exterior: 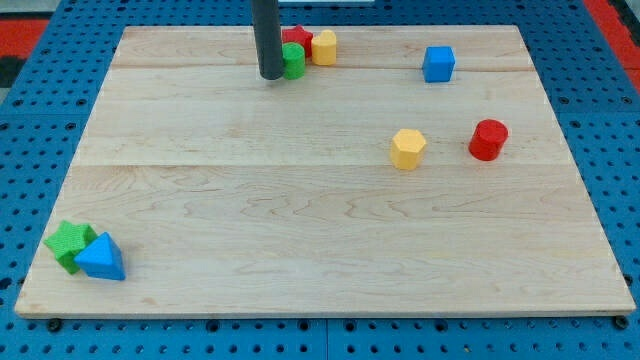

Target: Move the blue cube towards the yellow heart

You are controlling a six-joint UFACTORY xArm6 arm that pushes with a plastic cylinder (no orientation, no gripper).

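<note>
Nearest the view's bottom, at the left corner of the pale wooden board (300, 230), a green star-shaped block (67, 242) and a blue triangular block (102, 258) sit touching; the blue one covers part of the star's right side.

Further in, right of centre, a yellow block (407, 148) stands alone. Its outline looks faceted from here, and I cannot make out whether it is the heart. Just to its right, apart from it, is a red cylinder (488, 139).

Further still, the blue cube (438, 63) rests near the board's far edge on the right, well apart from every other block and well to the right of my rod.

At the far edge, left of centre, three blocks crowd together: a green cylinder (292, 61), a red block (296, 40) behind it whose shape is mostly hidden, and a second yellow block (324, 47) on the right, its shape also hard to read.

My dark rod comes down from the view's top, cut off by the frame, and my tip (271, 77) sits against the green cylinder's left side, covering part of it. I carry no claw, so there is nothing to open or close; the rod holds nothing.
</note>
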